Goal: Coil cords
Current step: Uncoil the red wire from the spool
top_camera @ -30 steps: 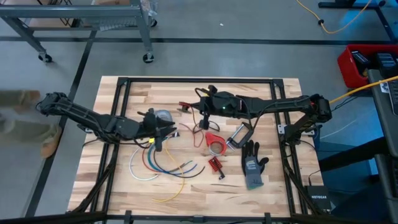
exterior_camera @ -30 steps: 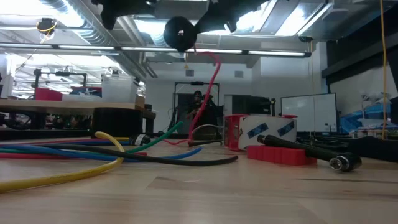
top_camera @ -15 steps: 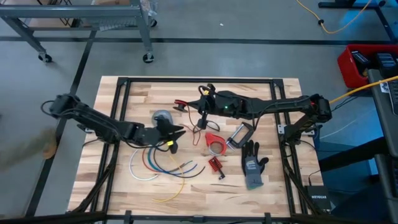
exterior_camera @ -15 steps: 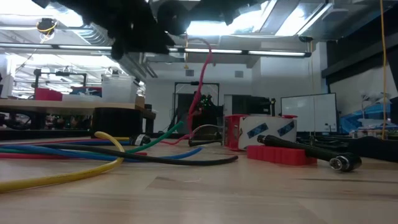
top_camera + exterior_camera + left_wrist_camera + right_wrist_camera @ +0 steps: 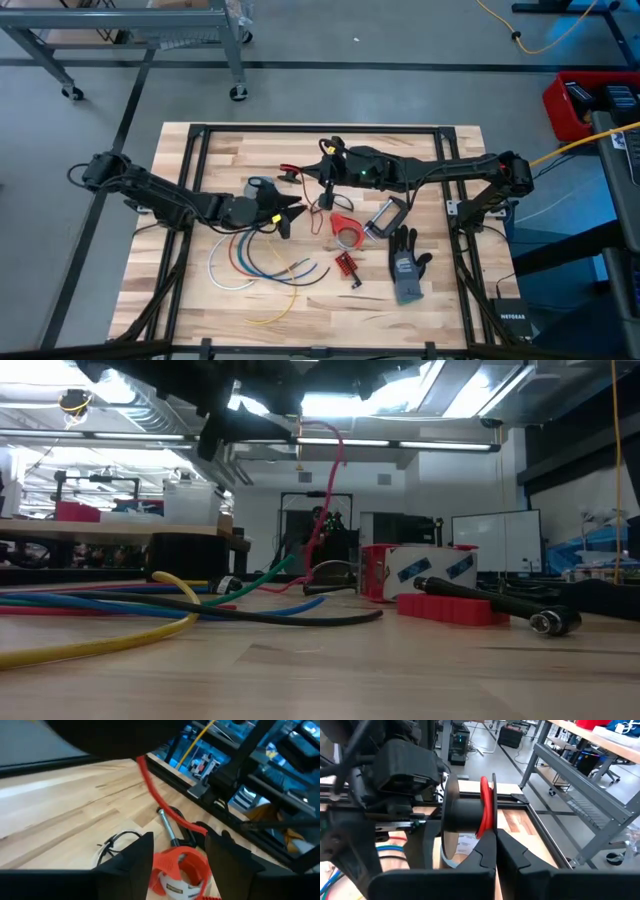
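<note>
**Red cord wound on a spool while the other arm reaches in**

The long thin red cord (image 5: 484, 805) runs over a dark round spool (image 5: 462, 812) held above the middle of the table, nearer its far edge. The right gripper (image 5: 327, 190) has its fingers pressed together on the cord just below the spool, so the strand stays taut against the drum rather than slipping off; in the low view the cord (image 5: 325, 510) hangs in a curve from the arms down toward the wood. The remaining thin cords, white (image 5: 218, 272), blue (image 5: 262, 268), green (image 5: 282, 272) and yellow (image 5: 278, 305), lie loose in open arcs near the table's (image 5: 180, 300) front left corner, not yet coiled. The left gripper (image 5: 285, 215) sits just left of the table's centre, between those arcs and the spool, its two dark fingers (image 5: 131, 860) partly open and holding nothing; it appears placed to take the hanging red strand. Beyond it lie a red-rimmed tape roll (image 5: 346, 227), a small red comb-like clip (image 5: 346, 264) and a grey work glove (image 5: 406, 265), right of centre.
</note>
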